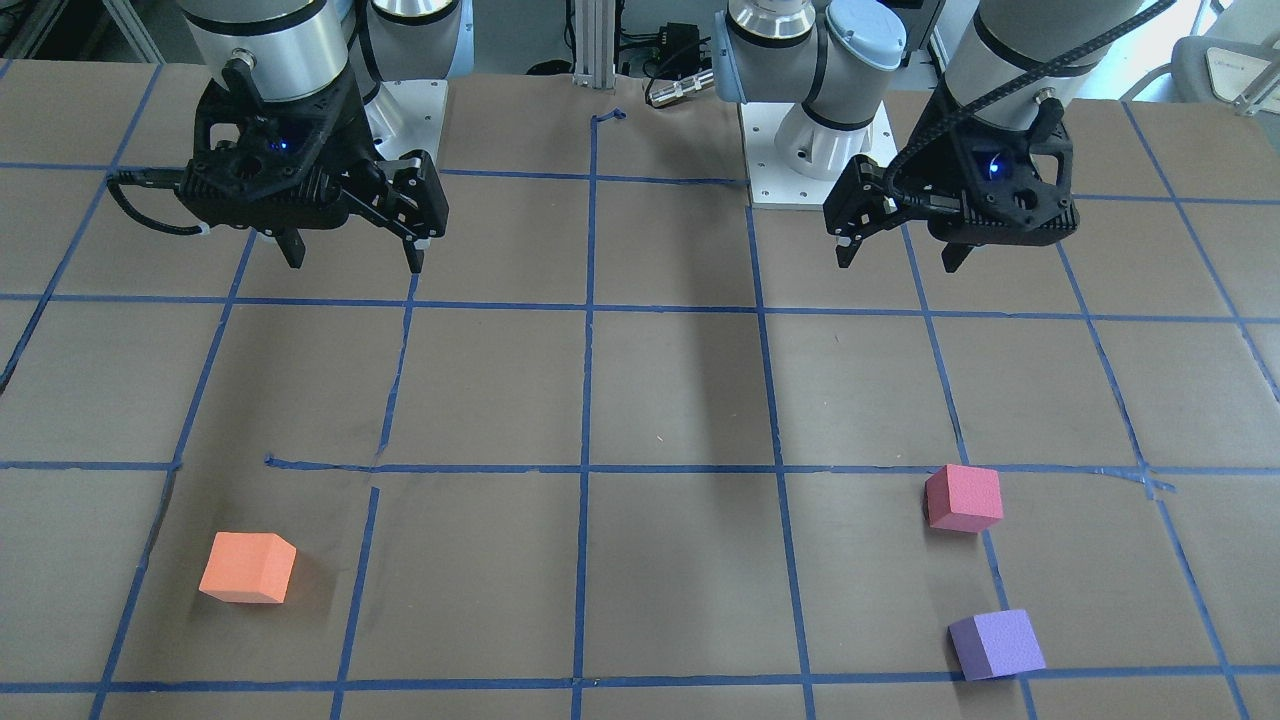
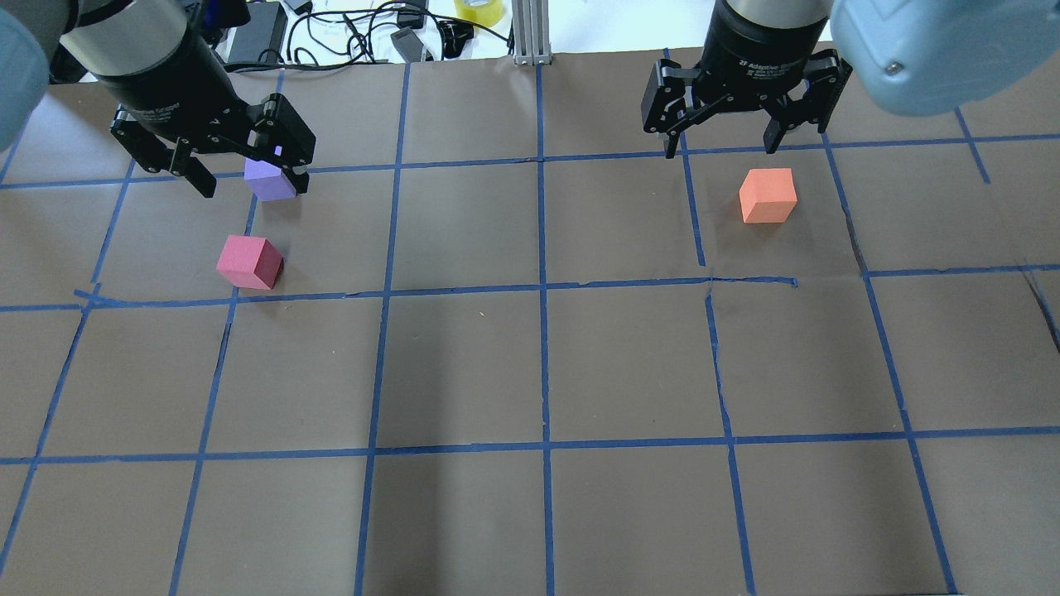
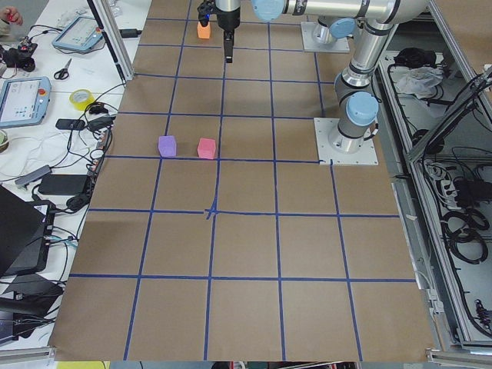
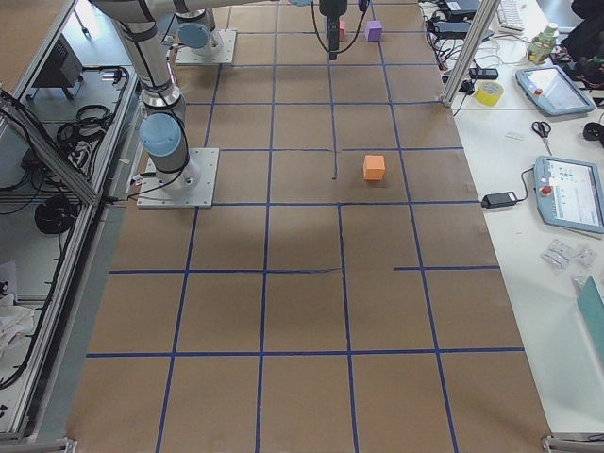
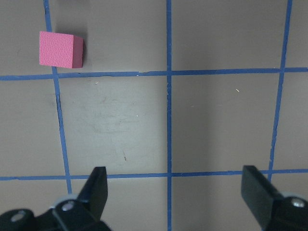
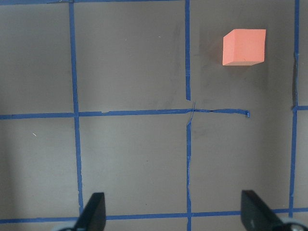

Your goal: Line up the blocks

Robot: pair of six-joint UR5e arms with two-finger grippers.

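Left gripper (image 1: 900,258) and right gripper (image 1: 355,262) hang empty, jaws spread wide, ready to grab. From the front, purple block (image 1: 996,645) is at 6 o'clock from pinkish-red block (image 1: 963,498); orange block (image 1: 247,567) far at 9 o'clock (no line yet).

You are viewing bright, evenly lit frames, and the light is coming from above. In the front-facing view, a broad, soft shadow is running down the centre of the table (image 1: 500,390), and the orange block (image 1: 247,567) is casting a faint shadow to its right. In the overhead view, the upper centre strip is showing the white bench. In the left wrist view, the fingers (image 5: 98,192) of the left gripper (image 5: 174,169) are appearing slightly soft along the lower edge.
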